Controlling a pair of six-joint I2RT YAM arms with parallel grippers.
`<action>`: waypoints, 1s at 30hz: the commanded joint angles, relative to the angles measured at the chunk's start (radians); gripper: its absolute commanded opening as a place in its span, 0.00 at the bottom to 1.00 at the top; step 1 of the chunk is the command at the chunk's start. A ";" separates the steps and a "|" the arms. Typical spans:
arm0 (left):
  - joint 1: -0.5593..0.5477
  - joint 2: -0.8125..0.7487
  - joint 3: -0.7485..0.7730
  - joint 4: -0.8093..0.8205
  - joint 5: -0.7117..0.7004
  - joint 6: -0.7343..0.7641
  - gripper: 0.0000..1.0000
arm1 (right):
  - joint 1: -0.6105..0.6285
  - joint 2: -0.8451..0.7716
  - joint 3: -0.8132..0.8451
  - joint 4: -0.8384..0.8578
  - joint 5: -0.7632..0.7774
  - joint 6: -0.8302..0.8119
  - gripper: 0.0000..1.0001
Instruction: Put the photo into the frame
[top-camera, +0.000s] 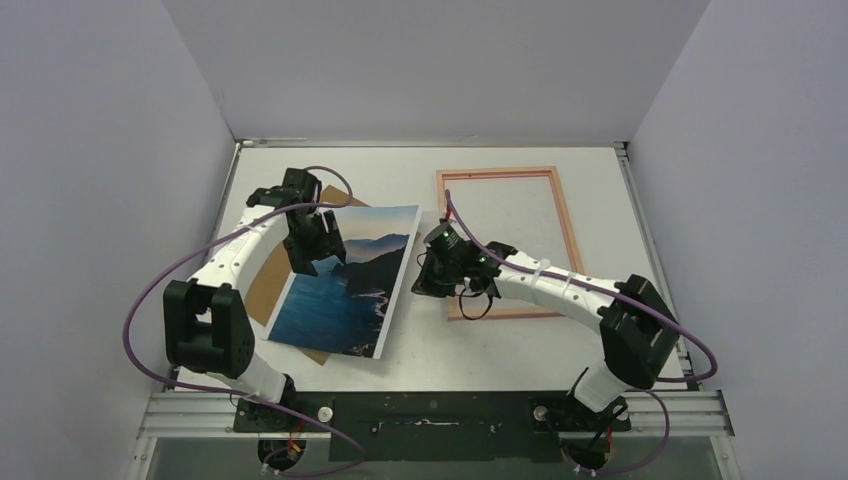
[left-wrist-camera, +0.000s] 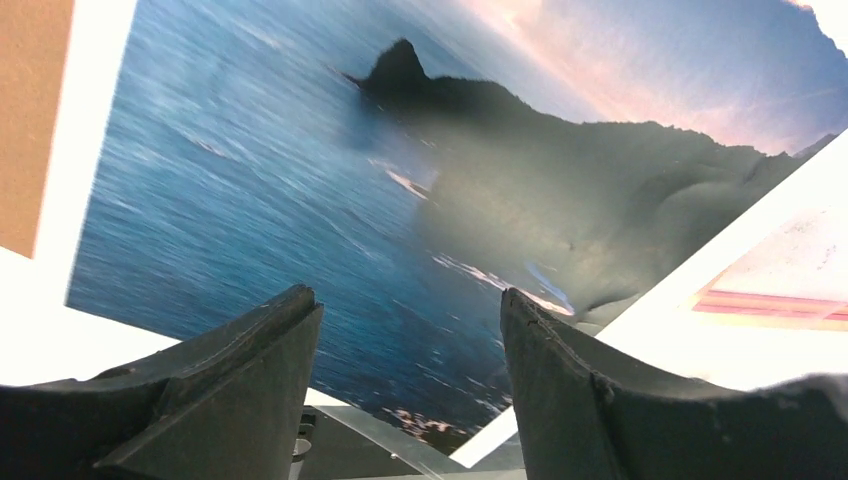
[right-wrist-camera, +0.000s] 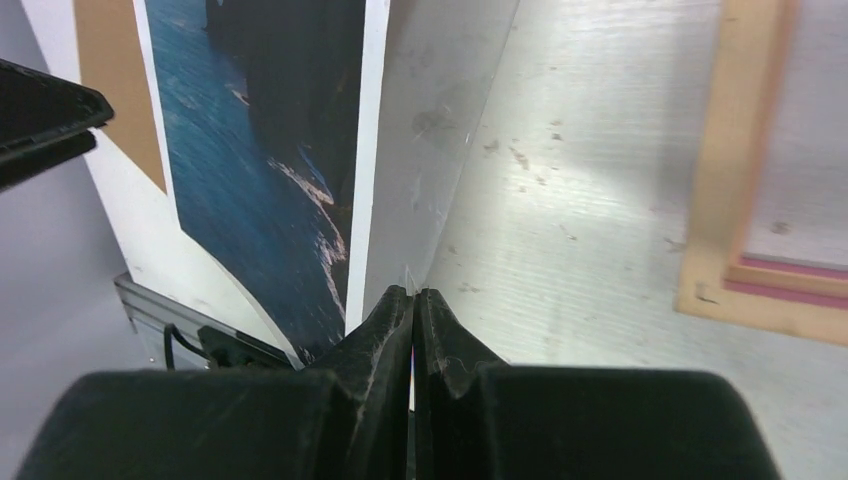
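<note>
Backing board (top-camera: 262, 285) is lying under the photo (top-camera: 350, 290) by the surface's (top-camera: 420, 345) left edge. Left fingers (left-wrist-camera: 230, 380) are hovering released over the photo. Right fingers (right-wrist-camera: 375, 340) are sitting clenched at its right edge. The frame (top-camera: 565, 215) is lying near the far right corner.

The photo (top-camera: 345, 280), a rectangular print with a white border showing blue sea at its near end, dark coastal mountains across the middle and pale hazy sky at its far end, lies face up on the left half of the table (top-camera: 450, 345), turned so its long sides slant from near left to far right. The frame (top-camera: 495, 171), a thin peach-wood rectangle around a clear pane, lies flat on the far right part, the photo's far right corner just beside its left rail.
</note>
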 joint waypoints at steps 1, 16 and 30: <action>0.005 0.024 0.058 0.051 0.025 0.043 0.66 | -0.042 -0.088 0.055 -0.164 0.007 -0.095 0.00; 0.003 0.259 -0.024 0.176 0.056 0.097 0.67 | -0.369 -0.121 -0.169 -0.006 -0.211 -0.387 0.00; 0.001 0.292 -0.124 0.231 0.043 0.087 0.60 | -0.571 -0.022 -0.259 0.248 -0.315 -0.373 0.56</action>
